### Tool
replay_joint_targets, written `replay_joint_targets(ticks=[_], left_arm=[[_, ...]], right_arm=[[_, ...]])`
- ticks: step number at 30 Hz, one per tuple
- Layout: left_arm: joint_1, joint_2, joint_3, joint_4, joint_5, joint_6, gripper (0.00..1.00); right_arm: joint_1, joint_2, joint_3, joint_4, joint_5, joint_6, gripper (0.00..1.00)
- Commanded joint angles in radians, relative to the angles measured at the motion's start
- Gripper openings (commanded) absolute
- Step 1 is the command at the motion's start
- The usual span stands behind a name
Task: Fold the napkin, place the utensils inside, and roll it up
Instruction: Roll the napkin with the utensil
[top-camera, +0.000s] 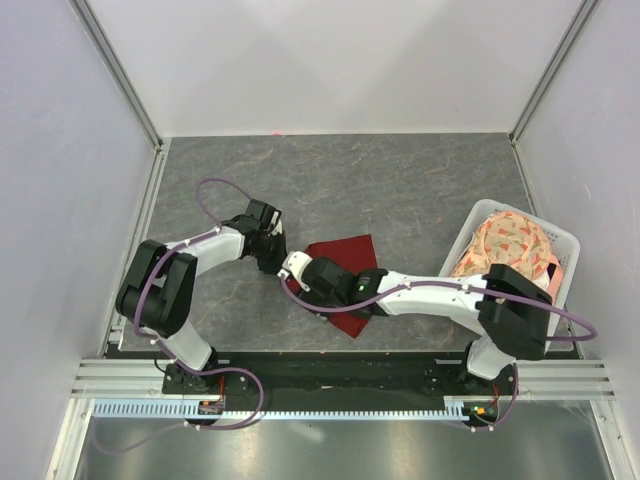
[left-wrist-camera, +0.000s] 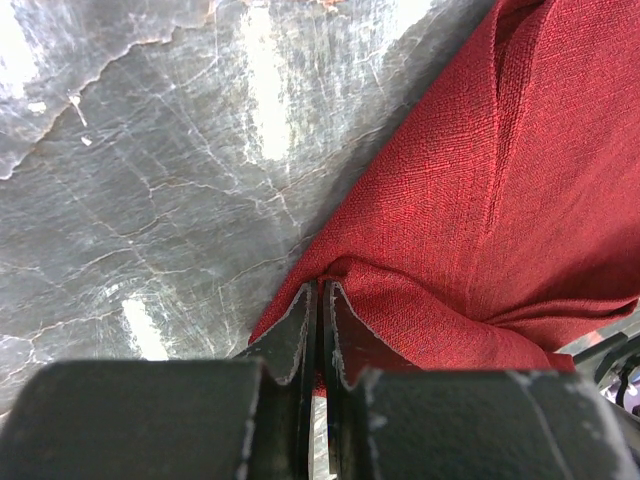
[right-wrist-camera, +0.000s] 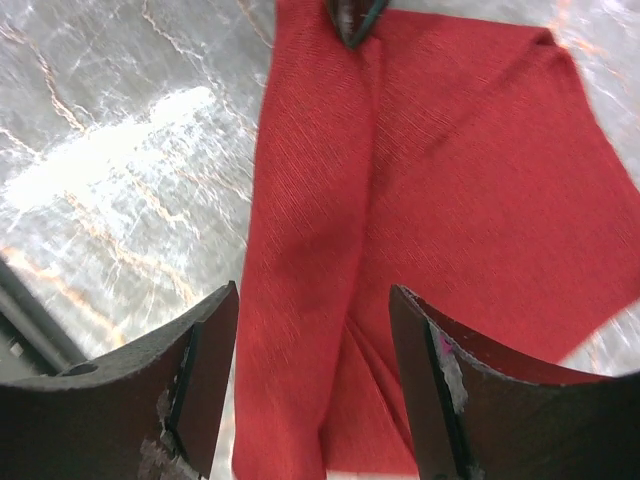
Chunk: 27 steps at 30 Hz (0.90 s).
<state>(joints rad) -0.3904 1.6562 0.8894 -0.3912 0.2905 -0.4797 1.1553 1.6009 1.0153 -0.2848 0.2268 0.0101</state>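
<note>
The dark red napkin (top-camera: 345, 252) lies on the grey marble table, partly under my right arm. In the left wrist view my left gripper (left-wrist-camera: 322, 288) is shut on a bunched edge of the napkin (left-wrist-camera: 480, 200), down at the table surface. My right gripper (right-wrist-camera: 313, 290) hovers open just above the napkin (right-wrist-camera: 460, 180), straddling a long rolled or folded ridge along its left side. From the top the two grippers, left (top-camera: 271, 262) and right (top-camera: 290, 270), nearly meet at the cloth's left edge. The utensils are out of view.
A white basket (top-camera: 462, 240) at the right holds a peach-and-cream patterned cloth (top-camera: 510, 245). White walls with metal posts enclose the table on three sides. The right forearm crosses over the napkin's near part.
</note>
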Motion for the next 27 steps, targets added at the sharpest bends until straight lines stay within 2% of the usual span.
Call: replay_joint_targets(ticks=[1,9,14,17,18,21,24,25,26,27], left_arm=[[-0.007,0.022,0.025,-0.067,0.004,0.046,0.02],[-0.005,0.036,0.04,-0.072,0.021,0.053,0.02],[-0.007,0.039,0.046,-0.071,0.038,0.059,0.02],[-0.007,0.03,0.045,-0.071,0.039,0.067,0.02],[-0.007,0.027,0.045,-0.072,0.039,0.07,0.03],[-0.007,0.008,0.043,-0.071,0.035,0.069,0.09],[-0.001,-0.027,0.046,-0.069,0.024,0.059,0.32],[0.005,-0.038,0.048,-0.071,0.018,0.05,0.49],[0.011,-0.05,0.051,-0.071,0.01,0.047,0.54],[0.021,-0.077,0.049,-0.071,-0.011,0.038,0.65]], right_arm=[[0.015,0.065,-0.018,0.139,0.0,-0.061,0.7],[0.015,0.142,-0.026,0.184,-0.026,-0.058,0.7],[0.008,0.211,-0.008,0.158,-0.044,-0.039,0.66],[-0.005,0.235,-0.009,0.145,-0.075,-0.019,0.59],[-0.011,0.243,-0.009,0.142,-0.087,-0.015,0.53],[-0.029,0.257,-0.017,0.13,-0.144,-0.01,0.41],[-0.046,0.255,-0.035,0.127,-0.223,0.017,0.3],[-0.052,0.252,-0.041,0.131,-0.259,0.021,0.28],[-0.061,0.249,-0.047,0.131,-0.286,0.022,0.26],[-0.066,0.237,-0.066,0.144,-0.344,0.025,0.24]])
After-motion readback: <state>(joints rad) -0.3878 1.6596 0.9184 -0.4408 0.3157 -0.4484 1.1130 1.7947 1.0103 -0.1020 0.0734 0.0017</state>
